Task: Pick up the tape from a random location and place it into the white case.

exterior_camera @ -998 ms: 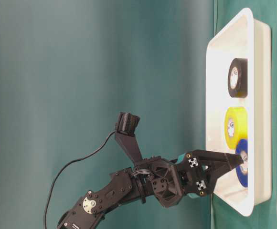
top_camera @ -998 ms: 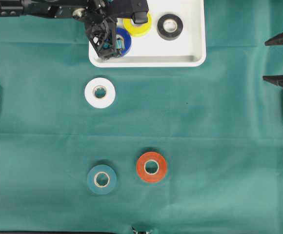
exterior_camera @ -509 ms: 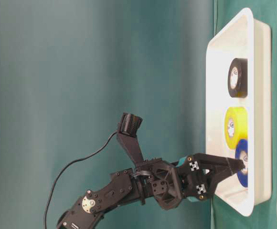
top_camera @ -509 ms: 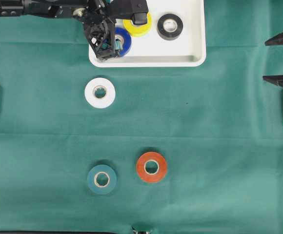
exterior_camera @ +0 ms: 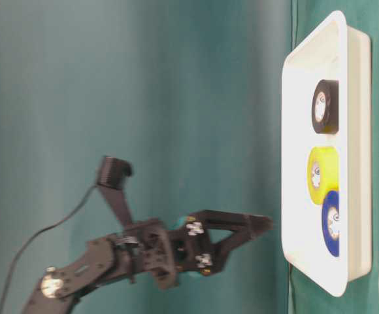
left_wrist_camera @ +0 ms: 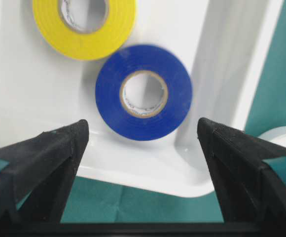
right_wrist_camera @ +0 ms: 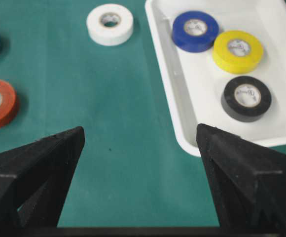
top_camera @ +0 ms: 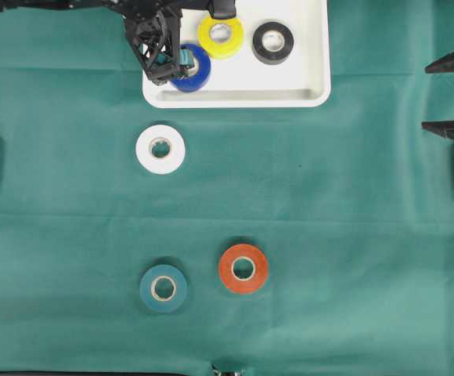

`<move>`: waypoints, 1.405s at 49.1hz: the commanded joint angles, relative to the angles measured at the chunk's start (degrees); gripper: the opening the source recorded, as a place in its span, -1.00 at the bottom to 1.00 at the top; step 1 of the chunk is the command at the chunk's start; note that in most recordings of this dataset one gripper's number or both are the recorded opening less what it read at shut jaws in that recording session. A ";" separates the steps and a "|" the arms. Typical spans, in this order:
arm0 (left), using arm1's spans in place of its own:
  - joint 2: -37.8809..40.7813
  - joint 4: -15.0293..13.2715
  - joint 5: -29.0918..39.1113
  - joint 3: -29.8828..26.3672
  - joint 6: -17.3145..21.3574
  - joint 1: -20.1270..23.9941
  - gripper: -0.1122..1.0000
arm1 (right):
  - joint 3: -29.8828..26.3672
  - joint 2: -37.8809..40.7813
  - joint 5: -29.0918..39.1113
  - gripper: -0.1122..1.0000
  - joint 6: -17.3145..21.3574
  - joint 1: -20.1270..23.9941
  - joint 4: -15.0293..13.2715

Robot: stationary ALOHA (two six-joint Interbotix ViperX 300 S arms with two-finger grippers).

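Overhead, the white case [top_camera: 313, 78] held blue tape [top_camera: 194, 70], yellow tape [top_camera: 221, 35] and black tape [top_camera: 273, 41]. White tape [top_camera: 160, 148], orange tape [top_camera: 243, 268] and teal tape [top_camera: 163, 288] lay outside it. Left wrist view showed the left gripper [left_wrist_camera: 142, 148] wide apart, empty, above the case. Right wrist view showed the right gripper [right_wrist_camera: 140, 143] apart, far from the case.

Bright, even light from above, with only small soft shadows under the rolls. The white case [top_camera: 313, 74] glares nearly blown-out. Left arm [exterior_camera: 144, 252] smeared with motion blur; wrist-view fingers [left_wrist_camera: 39, 168] soft.
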 commanded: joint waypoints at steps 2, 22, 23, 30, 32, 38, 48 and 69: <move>-2.81 0.00 1.41 -2.37 0.00 -0.88 0.97 | -1.32 0.53 -0.26 0.81 0.00 -0.18 -0.09; -8.70 0.00 7.65 -6.68 -0.09 -1.32 0.97 | -1.58 0.62 -0.26 0.81 0.09 -0.18 -0.09; -9.05 0.00 7.82 -6.86 -0.09 -1.32 0.97 | -1.58 0.53 -0.26 0.81 0.09 -0.18 -0.09; -10.28 0.00 8.35 -6.68 -0.09 -1.32 0.97 | -1.58 0.62 -0.26 0.81 0.09 -0.18 -0.09; -10.37 0.00 8.53 -6.42 -0.09 -1.32 0.97 | -1.58 0.62 -0.26 0.81 0.18 -0.18 -0.09; -10.37 0.00 8.88 -6.42 -0.09 -1.41 0.97 | -1.58 0.62 -0.26 0.81 0.09 -0.18 -0.18; -10.37 0.00 8.88 -6.42 -0.09 -1.41 0.97 | -1.58 0.53 -0.26 0.81 0.09 -0.18 -0.09; -10.37 0.00 9.32 -6.42 -0.35 -3.08 0.97 | -1.58 0.62 -0.26 0.81 0.18 -0.18 -0.09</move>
